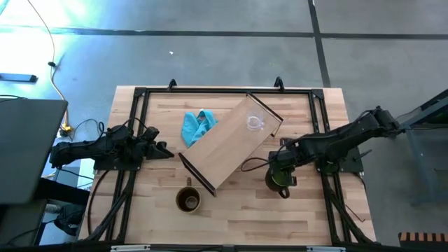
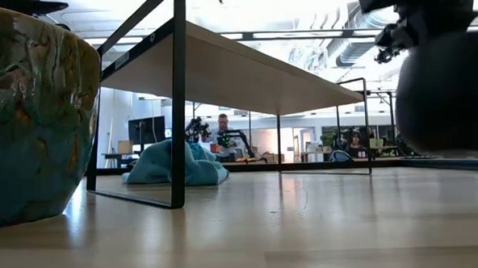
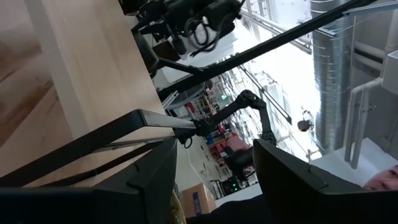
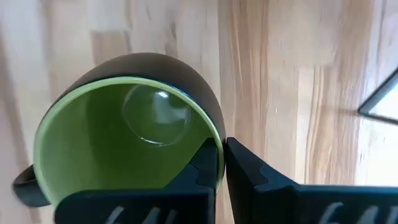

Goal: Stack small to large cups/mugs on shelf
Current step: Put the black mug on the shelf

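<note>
The shelf (image 1: 227,150) is lying at a slant on the table, carrying only the glass cup (image 1: 254,124) near its far end, while the brown mug (image 1: 188,199) is waiting on the tabletop just off its near end. The right gripper (image 4: 222,163) is pinching the green mug's (image 1: 278,176) rim between nearly closed fingers, beside the shelf — so two mugs are left to stack. The left gripper (image 3: 211,180) is resting at the table's left edge, fingers apart and empty.

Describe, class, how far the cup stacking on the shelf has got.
Done: the clear glass cup stands on the shelf. In hand: the right gripper pinches the green mug by its rim, beside the shelf. Left: the brown mug sits untouched on the tabletop; the left gripper waits open at the left edge.
</note>
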